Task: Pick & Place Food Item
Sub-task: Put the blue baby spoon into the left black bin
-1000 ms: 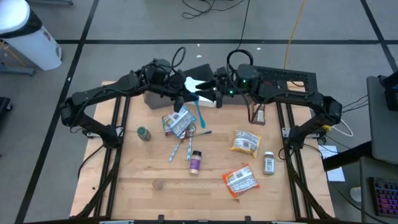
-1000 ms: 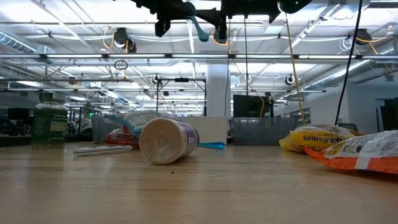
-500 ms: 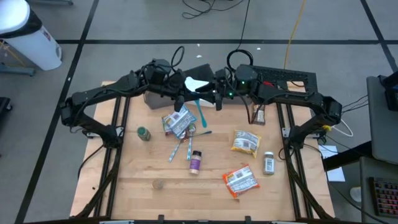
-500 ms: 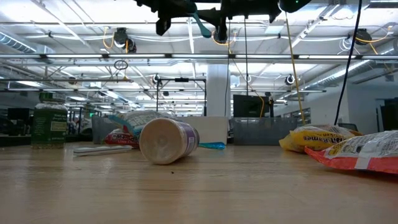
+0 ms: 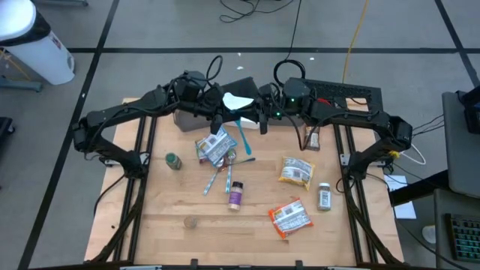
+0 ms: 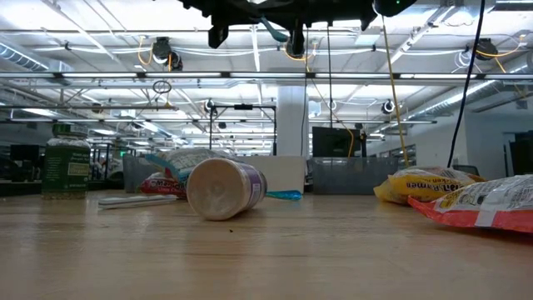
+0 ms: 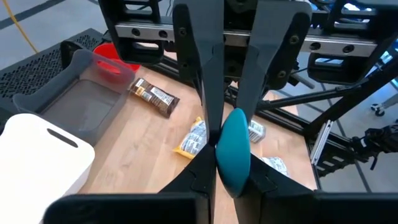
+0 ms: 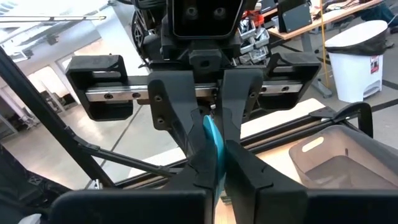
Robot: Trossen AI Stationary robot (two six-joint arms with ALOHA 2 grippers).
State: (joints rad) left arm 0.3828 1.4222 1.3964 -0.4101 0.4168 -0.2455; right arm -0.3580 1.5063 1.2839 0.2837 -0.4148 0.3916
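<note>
both grippers, left gripper (image 5: 222,114) and right gripper (image 5: 260,116), clamp one teal spoon (image 5: 241,122) mid-air, upper centre of the high view. risk: simultaneous pull twists it loose onto the packets (image 5: 214,147) below.

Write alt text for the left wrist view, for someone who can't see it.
The left end effector grips one end of a teal utensil, while the right end effector, facing it, clamps the same utensil from the far side. Below on the wooden table sit a white bin, a grey bin and snack packets.
</note>
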